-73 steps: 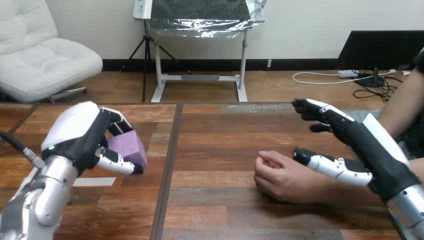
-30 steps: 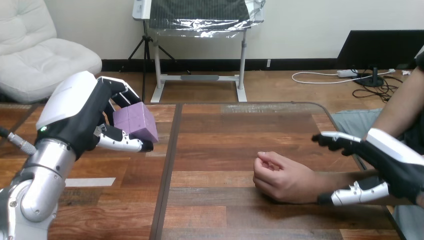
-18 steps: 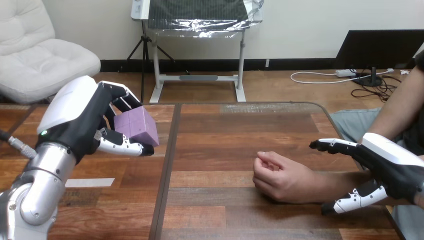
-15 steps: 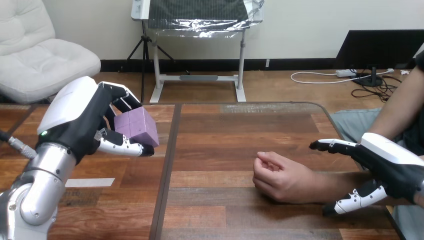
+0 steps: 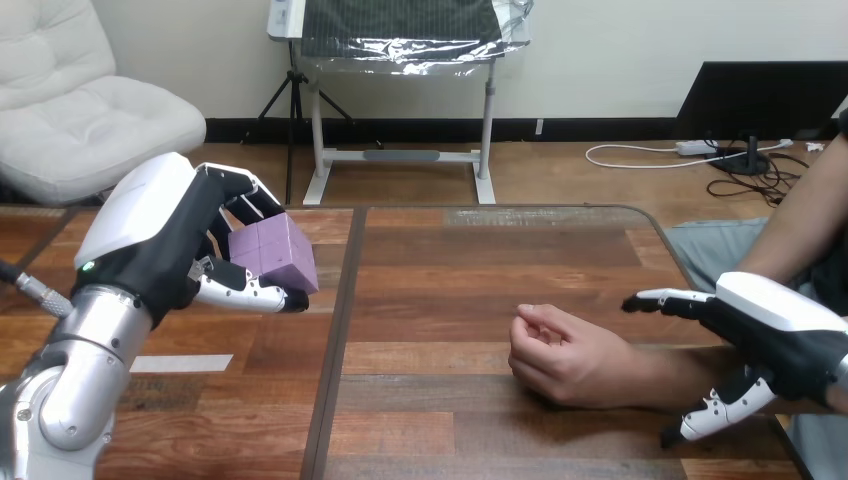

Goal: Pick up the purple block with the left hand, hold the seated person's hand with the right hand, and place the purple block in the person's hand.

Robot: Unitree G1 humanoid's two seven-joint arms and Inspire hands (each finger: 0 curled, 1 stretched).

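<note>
My left hand (image 5: 160, 245) is raised above the table's left half with its fingers and thumb curled round the purple block (image 5: 273, 254). The person's hand (image 5: 565, 358) rests on the table at the right centre, loosely curled, with its forearm running off to the right. My right hand (image 5: 770, 335) hovers over that forearm near the right edge, open, with its fingers stretched above the forearm and its thumb (image 5: 720, 412) below it. It is apart from the person's hand.
A dark seam (image 5: 335, 340) runs down the wooden table between my two hands. A strip of white tape (image 5: 180, 364) lies on the table below my left hand.
My left hand has lifted the purple block up off the table and holds it still. My right hand has dropped from above the person's hand and drawn back right along the forearm.
</note>
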